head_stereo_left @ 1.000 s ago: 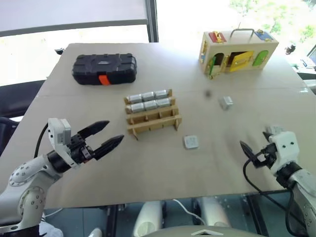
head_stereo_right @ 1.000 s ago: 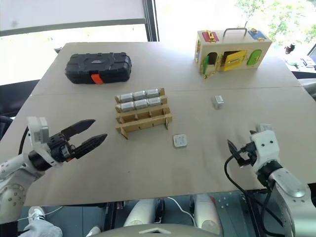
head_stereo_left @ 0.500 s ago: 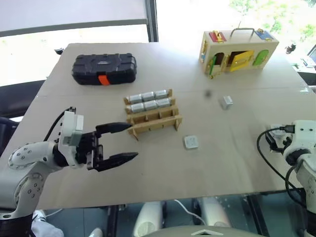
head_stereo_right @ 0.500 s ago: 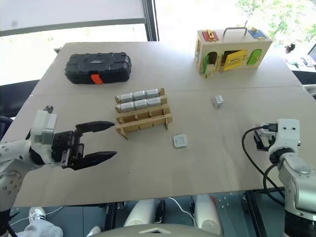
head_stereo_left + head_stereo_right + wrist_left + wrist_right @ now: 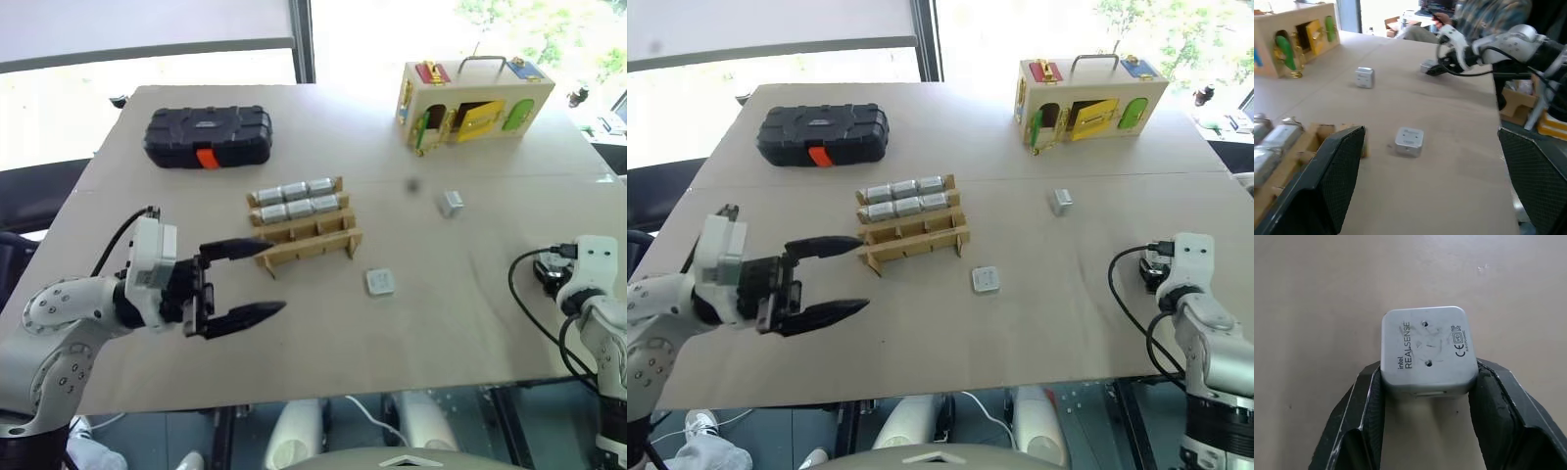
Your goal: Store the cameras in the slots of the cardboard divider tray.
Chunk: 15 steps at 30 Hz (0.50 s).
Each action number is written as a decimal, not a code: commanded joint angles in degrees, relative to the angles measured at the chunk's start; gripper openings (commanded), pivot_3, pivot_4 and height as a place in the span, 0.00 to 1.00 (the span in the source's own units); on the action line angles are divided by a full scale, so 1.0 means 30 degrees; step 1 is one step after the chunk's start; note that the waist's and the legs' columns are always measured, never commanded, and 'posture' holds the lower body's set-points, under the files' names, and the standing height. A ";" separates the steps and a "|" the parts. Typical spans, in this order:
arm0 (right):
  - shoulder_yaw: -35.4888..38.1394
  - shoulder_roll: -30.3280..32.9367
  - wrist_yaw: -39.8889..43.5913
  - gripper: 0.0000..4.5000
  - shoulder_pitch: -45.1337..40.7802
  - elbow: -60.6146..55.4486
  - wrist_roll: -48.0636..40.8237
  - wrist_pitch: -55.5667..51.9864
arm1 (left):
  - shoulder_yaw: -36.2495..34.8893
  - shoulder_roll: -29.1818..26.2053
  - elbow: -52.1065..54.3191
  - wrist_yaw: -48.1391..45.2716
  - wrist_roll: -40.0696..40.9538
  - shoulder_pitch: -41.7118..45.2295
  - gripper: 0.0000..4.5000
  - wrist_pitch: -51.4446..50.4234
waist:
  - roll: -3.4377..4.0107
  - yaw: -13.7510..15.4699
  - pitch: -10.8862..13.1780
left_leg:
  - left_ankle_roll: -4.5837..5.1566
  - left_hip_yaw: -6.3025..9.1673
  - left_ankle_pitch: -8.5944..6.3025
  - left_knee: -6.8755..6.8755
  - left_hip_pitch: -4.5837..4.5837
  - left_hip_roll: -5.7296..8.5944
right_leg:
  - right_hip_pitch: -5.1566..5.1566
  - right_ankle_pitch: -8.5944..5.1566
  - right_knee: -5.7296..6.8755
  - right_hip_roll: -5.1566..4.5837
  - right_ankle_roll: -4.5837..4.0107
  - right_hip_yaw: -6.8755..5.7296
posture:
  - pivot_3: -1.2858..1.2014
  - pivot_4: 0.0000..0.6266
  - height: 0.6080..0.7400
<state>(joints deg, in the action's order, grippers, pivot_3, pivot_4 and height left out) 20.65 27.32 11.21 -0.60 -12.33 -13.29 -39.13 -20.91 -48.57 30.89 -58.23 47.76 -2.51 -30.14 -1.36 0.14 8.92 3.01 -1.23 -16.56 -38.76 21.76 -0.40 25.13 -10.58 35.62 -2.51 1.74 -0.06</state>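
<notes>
The cardboard divider tray [image 5: 306,237] stands mid-table, with several silver cameras [image 5: 294,199] filling its two back rows and the front row bare. One loose camera [image 5: 379,282] lies flat just right of the tray's front. Another [image 5: 451,203] sits farther back on the right. My left gripper [image 5: 277,276] hovers open, left of the tray's front corner, holding nothing. At the table's right edge my right gripper [image 5: 1427,369] is shut on a third loose camera [image 5: 1425,350], both pads against its sides on the tabletop.
A black case with an orange latch [image 5: 208,135] lies at the back left. A pale wooden box with coloured doors [image 5: 470,98] stands at the back right. A person in a plaid sleeve [image 5: 1484,17] is beyond the table's right side.
My right gripper has swung out to the table's right edge and closed on the camera there. My left gripper has moved right, towards the tray, still open.
</notes>
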 commanded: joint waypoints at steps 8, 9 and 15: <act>-0.8451 0.4063 0.6563 0.41 -0.1441 -0.8066 0.3975 0.8939 | 0.3871 0.0853 -0.1792 1.3089 1.1718 0.7605 1.00 -1.0300 | -0.0018 -0.0547 0.0028 | 0.0000 0.0004 0.0001 -0.0034 -0.0079 -0.0056 | -0.0053 0.0032 0.0043 0.0086 0.0108 0.0012 | 0.52 0.24 1.00; -0.9073 0.3778 0.6801 0.41 -0.2162 -0.8145 0.3925 0.8856 | 0.4125 0.1342 -0.2286 1.4119 1.2549 0.8158 1.00 -1.0325 | -0.0064 -0.0435 0.0057 | -0.0002 0.0018 -0.0001 -0.0031 -0.0143 -0.0063 | -0.0107 0.0030 0.0044 0.0100 0.0104 0.0011 | 0.52 0.24 1.00; -1.2426 0.1848 0.8692 0.41 -0.6477 -0.7297 0.3959 0.9086 | 0.5202 0.3113 -0.4085 1.5852 1.3025 1.0354 1.00 -1.0802 | -0.0068 -0.0231 0.0064 | -0.0077 0.0030 0.0042 -0.0028 -0.0165 -0.0044 | -0.0141 0.0037 0.0039 0.0083 -0.0053 0.0007 | 0.52 0.24 1.00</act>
<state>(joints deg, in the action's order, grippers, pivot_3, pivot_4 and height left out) -15.75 33.18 36.08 -18.94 -33.40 -1.40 -13.29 -5.23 -39.58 19.08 -11.47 85.69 27.52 -62.52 -1.56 -0.56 9.11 2.70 -1.14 -16.39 -38.84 21.30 -0.50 24.71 -10.47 35.68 -2.28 1.56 -0.04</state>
